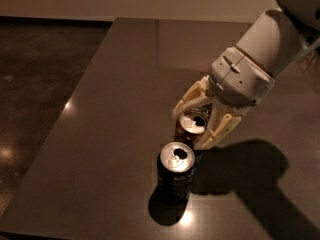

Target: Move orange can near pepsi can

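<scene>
The orange can (pixel 191 125) stands upright on the dark table (pixel 120 84), only its silver top and a strip of its orange side showing. My gripper (pixel 194 129) comes down from the upper right, and its pale fingers (pixel 216 133) stand on either side of the orange can, around it. The pepsi can (pixel 175 176), dark navy with a shiny silver top, stands upright just in front of and slightly left of the orange can, almost touching it.
The table's left edge (pixel 60 119) runs diagonally from the upper middle to the lower left, with brown floor (pixel 35 74) beyond it. The arm's shadow (pixel 245 179) falls on the table to the right of the cans.
</scene>
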### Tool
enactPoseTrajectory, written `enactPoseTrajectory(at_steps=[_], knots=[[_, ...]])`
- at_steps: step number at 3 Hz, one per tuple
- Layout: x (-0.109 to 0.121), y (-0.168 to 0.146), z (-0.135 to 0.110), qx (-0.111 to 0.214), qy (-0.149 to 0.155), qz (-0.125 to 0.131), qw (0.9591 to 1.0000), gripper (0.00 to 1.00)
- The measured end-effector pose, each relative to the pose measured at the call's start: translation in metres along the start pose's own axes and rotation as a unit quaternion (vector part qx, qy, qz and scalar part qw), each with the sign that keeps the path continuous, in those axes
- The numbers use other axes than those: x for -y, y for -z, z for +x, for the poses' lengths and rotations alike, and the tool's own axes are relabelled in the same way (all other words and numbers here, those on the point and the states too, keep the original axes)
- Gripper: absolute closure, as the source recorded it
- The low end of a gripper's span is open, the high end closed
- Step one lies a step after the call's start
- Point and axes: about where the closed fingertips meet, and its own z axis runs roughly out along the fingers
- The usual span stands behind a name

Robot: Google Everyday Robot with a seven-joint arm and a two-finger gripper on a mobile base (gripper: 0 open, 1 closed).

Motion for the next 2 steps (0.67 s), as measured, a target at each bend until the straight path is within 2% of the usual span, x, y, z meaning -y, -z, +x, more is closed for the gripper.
enactPoseTrajectory(at_steps=[1,2], knots=[[0.0043,-0.0003,-0.0012,-0.002,0.001,0.008,1.0000,0.13],[0.0079,-0.0006,-0.0024,-0.003,0.002,0.015,0.9999,0.00]])
